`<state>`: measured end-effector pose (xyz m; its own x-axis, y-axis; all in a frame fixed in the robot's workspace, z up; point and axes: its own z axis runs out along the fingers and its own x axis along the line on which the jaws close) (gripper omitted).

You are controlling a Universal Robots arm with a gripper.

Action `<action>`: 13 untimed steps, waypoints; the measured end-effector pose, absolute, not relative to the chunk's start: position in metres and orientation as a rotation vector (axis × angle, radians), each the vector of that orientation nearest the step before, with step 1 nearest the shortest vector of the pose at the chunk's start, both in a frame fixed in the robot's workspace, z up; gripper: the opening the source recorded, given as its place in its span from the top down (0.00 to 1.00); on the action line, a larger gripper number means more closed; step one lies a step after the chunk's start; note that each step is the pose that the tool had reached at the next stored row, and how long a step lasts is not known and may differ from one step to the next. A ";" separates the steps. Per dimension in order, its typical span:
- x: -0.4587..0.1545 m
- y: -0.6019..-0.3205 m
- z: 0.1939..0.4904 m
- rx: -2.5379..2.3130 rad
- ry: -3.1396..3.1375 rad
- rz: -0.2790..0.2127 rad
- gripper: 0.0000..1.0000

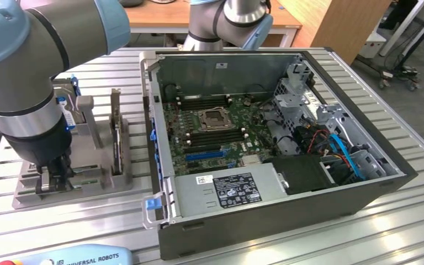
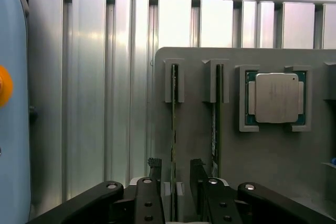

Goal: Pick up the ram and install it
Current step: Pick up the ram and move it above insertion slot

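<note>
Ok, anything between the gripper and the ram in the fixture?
Nothing visible. The open gripper straddles the ram standing on edge in the grey fixture; one finger sits between it and the second stick beside it.

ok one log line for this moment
pincer: open, straddling ram | ram: standing on edge in grey holder, not lifted | beside it: second ram stick, processor | computer case: open

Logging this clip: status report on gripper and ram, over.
Gripper open, low over the gray fixture, jaws either side of the ram. Ram on edge in its slot, not gripped. Second ram stick in the next slot, close beside.
</note>
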<state>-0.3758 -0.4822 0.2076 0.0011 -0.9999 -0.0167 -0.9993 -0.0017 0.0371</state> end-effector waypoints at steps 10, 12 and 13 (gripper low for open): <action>-0.370 -0.482 0.208 2.212 -2.209 -0.059 0.65; -0.370 -0.482 0.207 2.212 -2.209 -0.059 0.65; -0.370 -0.482 0.206 2.213 -2.209 -0.059 0.65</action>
